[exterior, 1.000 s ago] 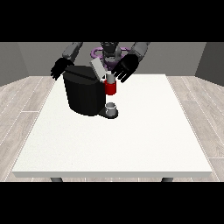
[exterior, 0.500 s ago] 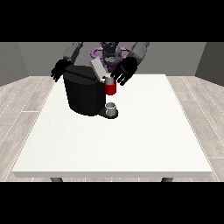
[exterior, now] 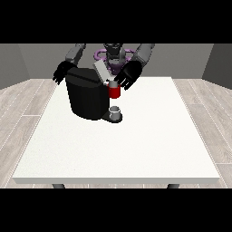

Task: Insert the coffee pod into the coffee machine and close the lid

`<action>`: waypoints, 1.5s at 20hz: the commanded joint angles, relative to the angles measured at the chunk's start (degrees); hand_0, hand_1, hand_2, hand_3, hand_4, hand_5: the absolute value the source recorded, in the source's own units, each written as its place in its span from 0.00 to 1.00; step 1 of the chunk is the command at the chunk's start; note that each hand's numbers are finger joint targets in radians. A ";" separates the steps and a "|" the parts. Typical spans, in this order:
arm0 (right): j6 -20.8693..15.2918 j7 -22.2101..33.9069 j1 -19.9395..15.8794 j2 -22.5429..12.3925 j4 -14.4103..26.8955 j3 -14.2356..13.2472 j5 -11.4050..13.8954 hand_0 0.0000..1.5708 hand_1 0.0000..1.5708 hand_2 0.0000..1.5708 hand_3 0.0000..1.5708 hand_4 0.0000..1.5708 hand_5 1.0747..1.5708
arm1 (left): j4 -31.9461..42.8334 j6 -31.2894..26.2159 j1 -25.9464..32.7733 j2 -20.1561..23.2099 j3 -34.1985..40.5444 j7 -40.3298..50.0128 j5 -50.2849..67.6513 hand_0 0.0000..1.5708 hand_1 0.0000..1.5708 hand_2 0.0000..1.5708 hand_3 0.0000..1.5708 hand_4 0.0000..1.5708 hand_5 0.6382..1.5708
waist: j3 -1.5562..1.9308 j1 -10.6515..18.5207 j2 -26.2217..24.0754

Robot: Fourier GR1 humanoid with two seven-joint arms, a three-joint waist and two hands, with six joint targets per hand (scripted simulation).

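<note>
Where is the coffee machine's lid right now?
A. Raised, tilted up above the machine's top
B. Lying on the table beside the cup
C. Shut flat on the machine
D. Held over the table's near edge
A: the grey lid stands tilted up above the top of the black coffee machine, next to the hand at the view's right.

A black coffee machine (exterior: 88, 99) with a red front section (exterior: 114, 92) and pale grey lid (exterior: 101, 72) stands on a white bench (exterior: 136, 145), a grey cup (exterior: 116, 112) beneath; both hands black.
</note>
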 commanded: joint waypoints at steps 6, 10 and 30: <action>-0.14 -1.23 -1.00 -0.57 0.54 -1.09 -0.76 0.00 0.00 0.00 0.00 0.27 1.00 | -0.14 0.52 0.78 -0.04 -1.05 -1.64 -1.64 0.67 0.67 0.71 0.60 0.25 1.00 | -0.07 1.01 0.73; -0.12 -4.02 -0.19 0.51 3.33 -1.28 -1.07 0.00 0.00 0.00 0.00 0.29 1.00 | -1.13 -0.19 -1.19 -1.11 -1.06 1.36 -1.76 0.67 0.67 0.71 0.61 0.23 1.00 | -0.05 1.75 -0.64; -1.36 -4.07 0.71 -0.26 4.66 -1.97 -0.27 0.00 0.00 0.00 0.00 0.26 1.00 | -1.11 -7.72 -1.27 2.68 -3.46 -1.92 -5.06 0.00 0.00 0.00 0.00 0.00 1.00 | -0.04 3.41 -3.20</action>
